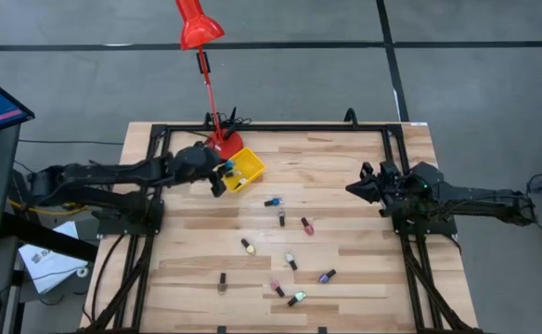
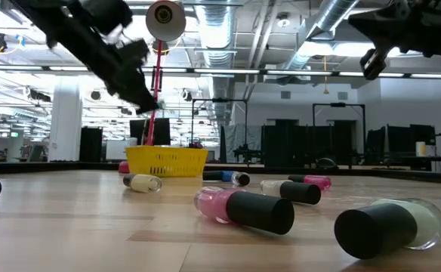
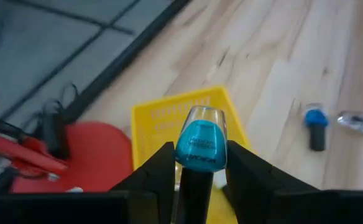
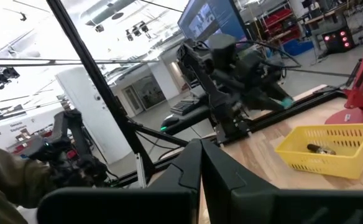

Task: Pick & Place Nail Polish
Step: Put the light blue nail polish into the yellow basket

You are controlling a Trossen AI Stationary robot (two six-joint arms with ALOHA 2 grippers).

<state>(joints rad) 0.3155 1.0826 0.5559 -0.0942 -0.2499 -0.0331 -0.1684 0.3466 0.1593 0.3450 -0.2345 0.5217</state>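
The small teal glass nail polish bottle with a dark cap (image 3: 201, 144) is clamped between the left gripper (image 3: 199, 163) fingers, directly above the yellow slotted plastic tray (image 3: 169, 116). The right gripper (image 4: 201, 163), fingers pressed together and empty, hangs well away over the light wooden table (image 1: 345, 167).
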